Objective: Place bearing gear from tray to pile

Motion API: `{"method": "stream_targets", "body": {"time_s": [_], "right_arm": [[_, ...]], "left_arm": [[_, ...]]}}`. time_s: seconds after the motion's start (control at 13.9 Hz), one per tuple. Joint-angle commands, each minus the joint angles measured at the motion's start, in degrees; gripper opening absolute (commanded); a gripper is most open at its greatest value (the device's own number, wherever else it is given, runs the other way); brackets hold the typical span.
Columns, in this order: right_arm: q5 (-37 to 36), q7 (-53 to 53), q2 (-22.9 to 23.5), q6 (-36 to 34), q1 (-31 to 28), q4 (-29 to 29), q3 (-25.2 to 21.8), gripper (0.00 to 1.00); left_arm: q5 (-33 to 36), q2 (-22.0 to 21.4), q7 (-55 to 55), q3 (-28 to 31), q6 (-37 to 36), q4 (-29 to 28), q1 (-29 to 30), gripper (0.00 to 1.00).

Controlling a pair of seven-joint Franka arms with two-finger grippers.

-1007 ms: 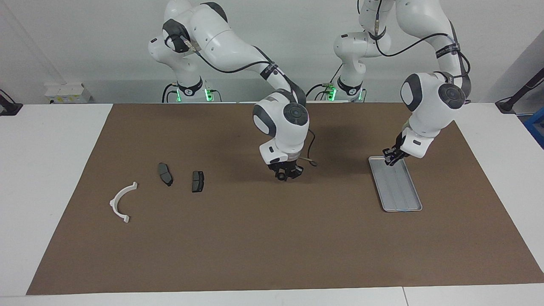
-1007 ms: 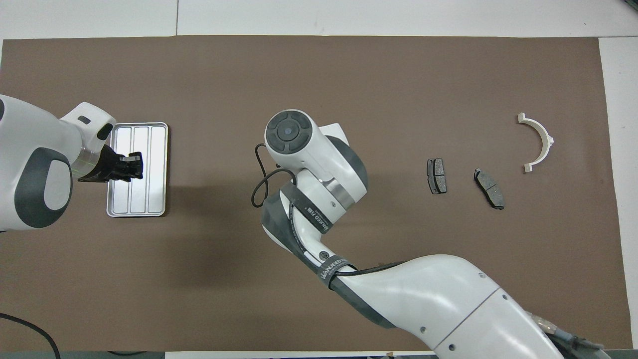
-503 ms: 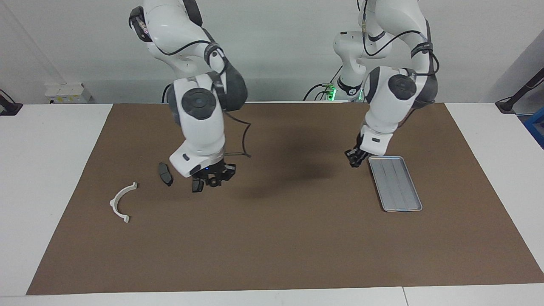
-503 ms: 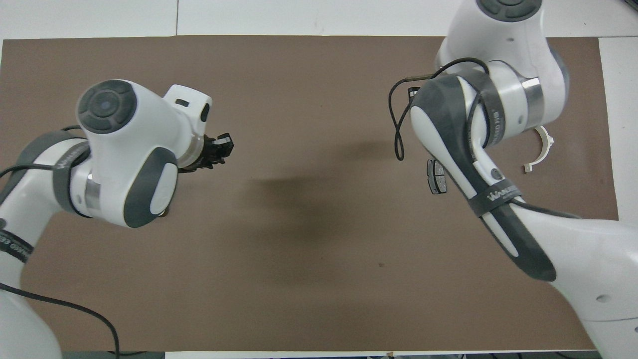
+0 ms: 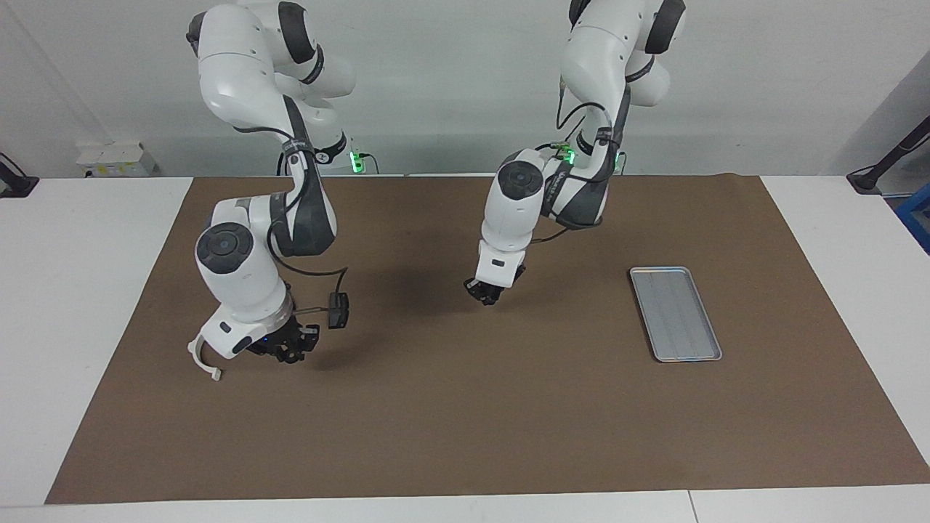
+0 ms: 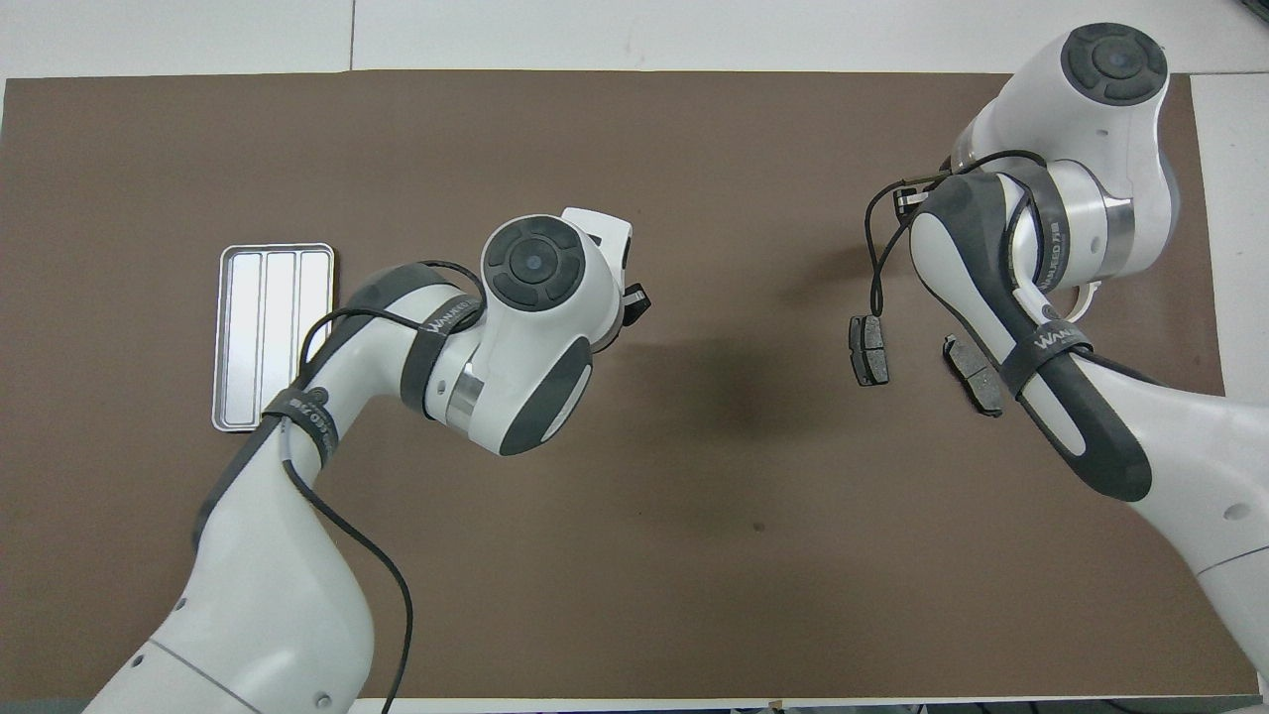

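The silver tray (image 5: 676, 314) lies toward the left arm's end of the mat and holds nothing that I can see; it also shows in the overhead view (image 6: 273, 337). No bearing gear shows in either view. The pile lies toward the right arm's end: a white bracket (image 5: 203, 359), mostly covered by the right arm in the overhead view (image 6: 1088, 296), and two dark brake pads (image 6: 868, 349) (image 6: 974, 375). Only one pad (image 5: 338, 311) shows in the facing view. My right gripper (image 5: 287, 349) hangs low over the mat between the bracket and that pad. My left gripper (image 5: 490, 292) (image 6: 636, 300) hangs over the middle of the mat.
A brown mat (image 5: 465, 407) covers most of the white table. The right arm's cable (image 5: 327, 274) loops beside its wrist. In the overhead view the right wrist hides its own gripper.
The left gripper has left the tray and swung to the middle of the mat. The right gripper has moved from the middle, past the brake pads, to beside the white bracket.
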Motion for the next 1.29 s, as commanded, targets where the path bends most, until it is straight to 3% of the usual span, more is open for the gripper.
{"method": "stream_targets", "body": {"time_s": [0.0, 0.14, 0.29, 0.43, 0.58, 0.65, 0.72, 0.93, 1.15, 1.22], "right_arm": [[0.3, -2.2, 1.5, 4.1, -2.1, -1.6, 0.8, 0.0], [0.3, -2.5, 2.1, 5.4, -2.9, -2.0, 0.8, 0.0], [0.3, -4.4, 2.9, 8.5, -3.9, -3.0, 0.8, 0.0], [0.3, -4.6, 3.0, 11.7, -4.3, -5.1, 0.8, 0.0], [0.4, -4.0, 2.9, 11.2, -4.3, -5.1, 0.9, 0.0], [0.5, -3.6, 2.5, 10.8, -4.0, -5.0, 0.9, 0.72], [0.5, -2.8, 1.9, 10.0, -3.5, -5.0, 0.9, 1.0], [0.5, 4.0, -1.3, 0.2, 1.4, -1.4, 0.9, 1.0], [1.7, 23.4, -2.6, -12.3, 11.2, 6.1, 1.2, 1.0], [1.9, 31.5, -2.6, -13.4, 14.3, 7.2, 1.3, 1.0]], "left_arm": [[0.2, -1.9, -0.5, 1.0, 4.1, -5.6, -1.0, 0.0], [0.2, -2.0, -0.5, 1.0, 4.2, -5.8, -1.0, 0.0], [0.1, -2.1, -0.5, 1.0, 4.3, -6.4, -1.0, 0.18], [0.2, -2.1, -0.5, 1.2, 2.9, -5.7, -1.0, 1.0], [0.2, -2.3, -0.5, 1.5, -0.4, -3.8, -0.3, 1.0], [0.2, -4.5, -0.3, 1.6, -2.3, -3.9, 0.7, 1.0], [0.3, -7.7, 0.3, 2.0, -4.8, -4.4, 2.9, 1.0], [0.3, -16.7, 13.0, 2.0, -14.7, -4.9, 13.0, 1.0], [0.2, -21.1, 27.2, 2.0, -22.1, -4.6, 22.0, 1.0], [0.2, -22.3, 31.1, 2.1, -23.7, -4.7, 24.4, 1.0]]}}
